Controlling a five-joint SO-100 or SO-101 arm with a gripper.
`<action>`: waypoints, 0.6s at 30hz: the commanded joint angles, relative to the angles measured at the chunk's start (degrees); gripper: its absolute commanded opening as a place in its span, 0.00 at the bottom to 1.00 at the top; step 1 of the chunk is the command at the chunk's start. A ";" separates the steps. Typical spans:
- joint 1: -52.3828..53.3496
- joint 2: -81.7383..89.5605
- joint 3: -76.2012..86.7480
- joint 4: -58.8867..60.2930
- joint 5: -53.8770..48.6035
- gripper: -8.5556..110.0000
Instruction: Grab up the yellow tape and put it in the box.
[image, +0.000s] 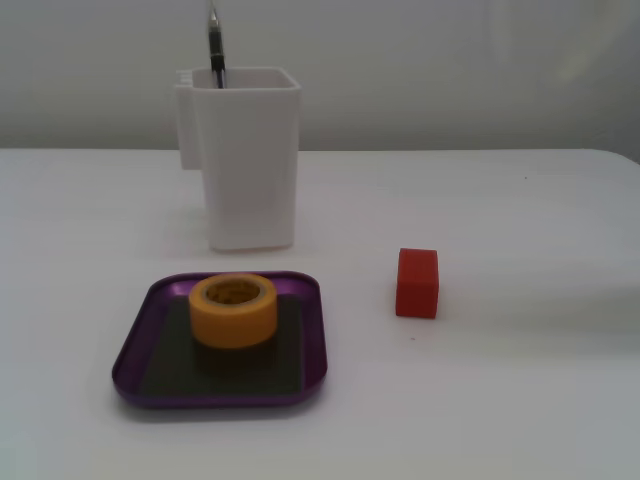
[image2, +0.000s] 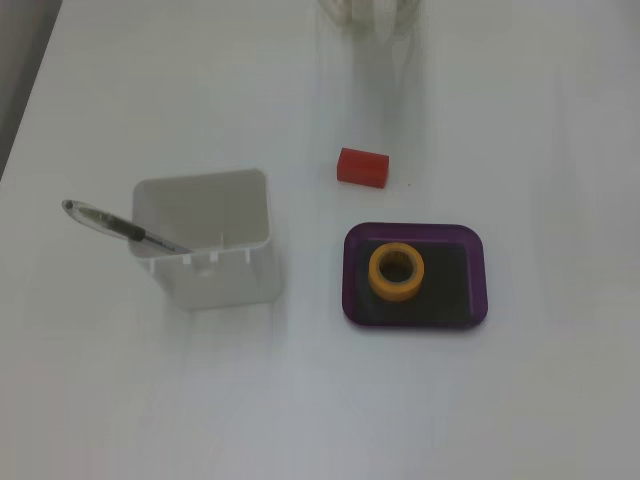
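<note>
The yellow tape (image: 233, 310) (image2: 396, 271) lies flat, core hole up, on the dark bottom of the purple box (image: 130, 350) (image2: 349, 270), towards one side of it. Nothing touches the roll. The gripper shows in only one fixed view. Only a blurred white piece of the gripper (image2: 370, 12) reaches the top edge of a fixed view, far from the box.
A small red cube (image: 417, 283) (image2: 362, 167) sits on the white table just outside the box. A tall white container (image: 250, 160) (image2: 205, 250) holding a pen (image: 214, 40) (image2: 115, 225) stands nearby.
</note>
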 joint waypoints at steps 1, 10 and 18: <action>0.26 10.55 13.36 -6.86 0.26 0.16; 0.18 38.50 43.77 -20.92 0.35 0.17; 0.18 57.39 60.47 -20.74 0.26 0.16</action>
